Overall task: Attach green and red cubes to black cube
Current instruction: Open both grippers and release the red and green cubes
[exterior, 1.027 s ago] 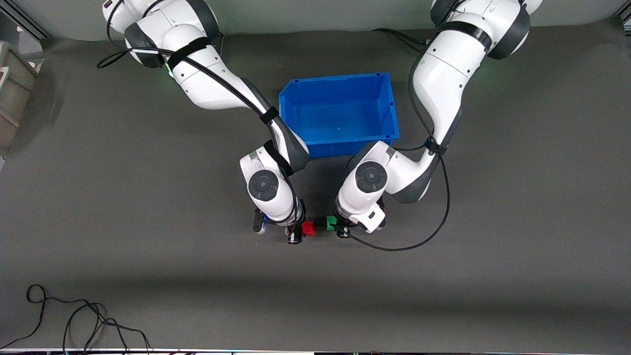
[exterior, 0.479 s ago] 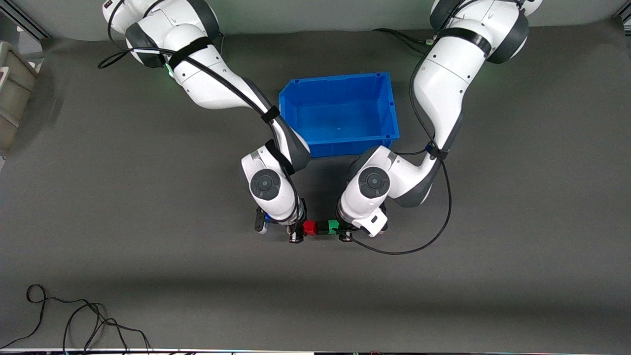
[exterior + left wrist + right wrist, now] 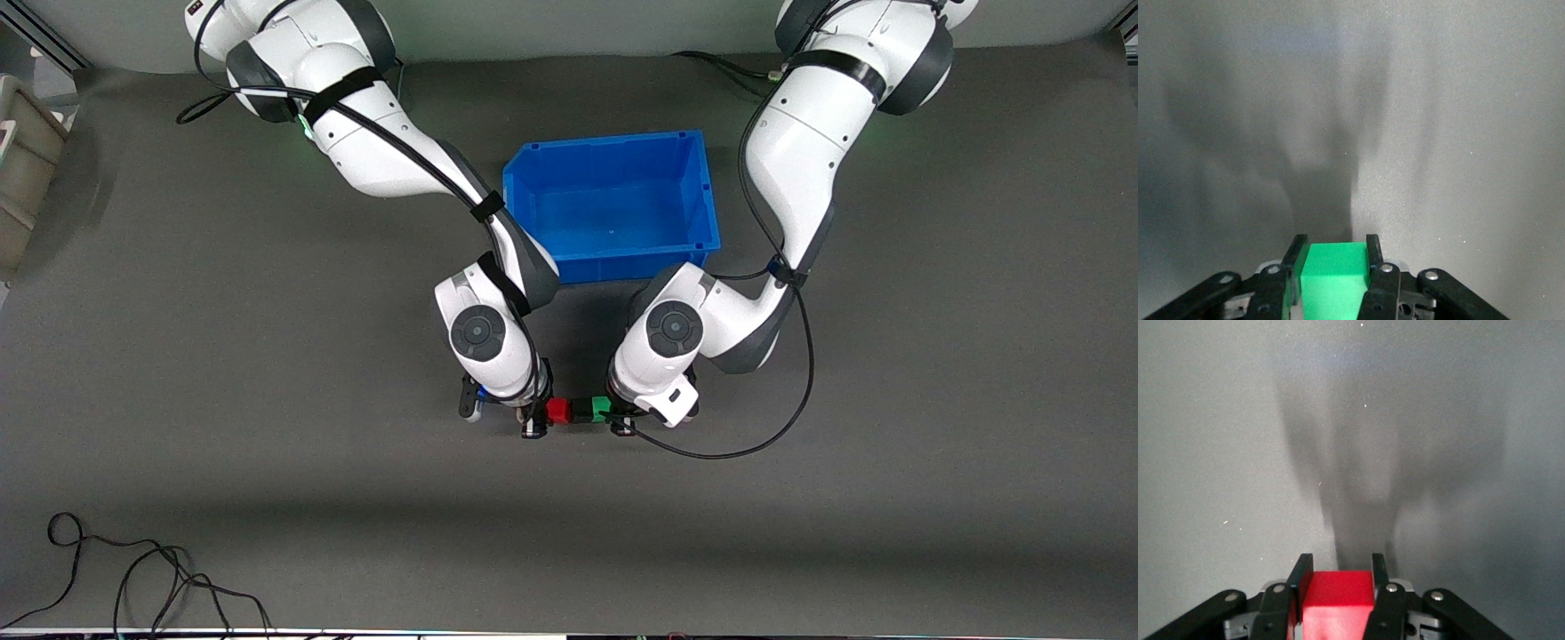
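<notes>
We are seeing a small matte black cube [image 3: 581, 410] sitting in a row between a glossy red plastic cube [image 3: 558, 410] and a bright green plastic cube [image 3: 601, 408], the three the same size and pressed side by side. The row is hanging over the dark grey table mat [image 3: 267, 498], nearer to the front camera than the open blue plastic bin [image 3: 612, 258]. The black one is barely standing out from the mat. The right gripper [image 3: 1338, 587] is pinching the red cube between its black fingers [image 3: 1300, 577]. The left gripper [image 3: 1335, 263] is pinching the green cube [image 3: 1331, 280] in its own fingers [image 3: 1373, 250]. We are finding no readable writing or labels on the cubes or the bin.
</notes>
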`<state>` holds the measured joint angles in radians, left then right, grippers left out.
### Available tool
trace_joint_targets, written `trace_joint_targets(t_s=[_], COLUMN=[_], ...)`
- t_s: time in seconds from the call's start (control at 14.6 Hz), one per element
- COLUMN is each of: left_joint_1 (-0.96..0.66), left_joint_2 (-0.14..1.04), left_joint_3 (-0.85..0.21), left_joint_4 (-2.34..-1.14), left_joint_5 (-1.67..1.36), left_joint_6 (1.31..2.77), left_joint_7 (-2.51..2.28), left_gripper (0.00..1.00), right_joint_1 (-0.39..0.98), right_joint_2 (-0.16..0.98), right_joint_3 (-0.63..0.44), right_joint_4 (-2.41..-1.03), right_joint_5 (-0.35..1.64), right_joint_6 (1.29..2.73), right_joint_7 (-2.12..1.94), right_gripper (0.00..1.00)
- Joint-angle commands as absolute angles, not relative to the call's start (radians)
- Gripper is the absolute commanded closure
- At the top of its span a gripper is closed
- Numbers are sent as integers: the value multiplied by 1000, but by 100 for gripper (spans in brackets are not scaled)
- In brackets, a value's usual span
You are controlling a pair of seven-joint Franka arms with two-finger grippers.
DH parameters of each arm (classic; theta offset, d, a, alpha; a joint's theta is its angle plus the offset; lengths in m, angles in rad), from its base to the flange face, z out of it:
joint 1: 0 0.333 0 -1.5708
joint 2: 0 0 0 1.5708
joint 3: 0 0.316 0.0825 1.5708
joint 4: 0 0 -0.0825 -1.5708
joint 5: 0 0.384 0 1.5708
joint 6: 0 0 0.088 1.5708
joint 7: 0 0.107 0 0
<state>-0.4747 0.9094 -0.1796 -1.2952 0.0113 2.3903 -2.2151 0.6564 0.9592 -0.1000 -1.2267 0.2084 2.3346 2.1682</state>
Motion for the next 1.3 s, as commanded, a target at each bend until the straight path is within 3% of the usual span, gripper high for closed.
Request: trace_joint_targets(t_s=[0.0,0.07,0.21,0.41,0.62,0.89,1.03,1.23], left_joint_1=[-485,-485,-485,-474,-399,-330,-284,-151], left_joint_2=[930,928,925,917,870,740,619,422], left_joint_3=[-178,-178,-178,-178,-186,-186,-178,-186], left_joint_4=[-1258,-1258,-1258,-1258,-1267,-1279,-1368,-1558], left_joint_5=[9,9,9,9,37,34,29,22], left_joint_6=[2391,2391,2391,2384,2336,2031,1893,1885], left_joint_7=[-2201,-2201,-2203,-2201,-2137,-1745,-1479,-1182], left_gripper=[38,34,26,0,0,0,0,0], right_joint_1=[652,658,658,658,644,578,569,506], right_joint_2=[968,968,968,963,896,718,611,459], right_joint_3=[-100,-101,-101,-103,-109,-107,-110,-110], right_joint_4=[-1200,-1200,-1198,-1197,-1195,-1198,-1209,-1215], right_joint_5=[253,242,241,241,241,250,247,244], right_joint_6=[2327,2329,2327,2326,2245,2012,1878,1659], right_joint_7=[2169,2161,2161,2160,2139,1949,1797,1592], right_gripper=[11,0,0,0,0,0,0,0])
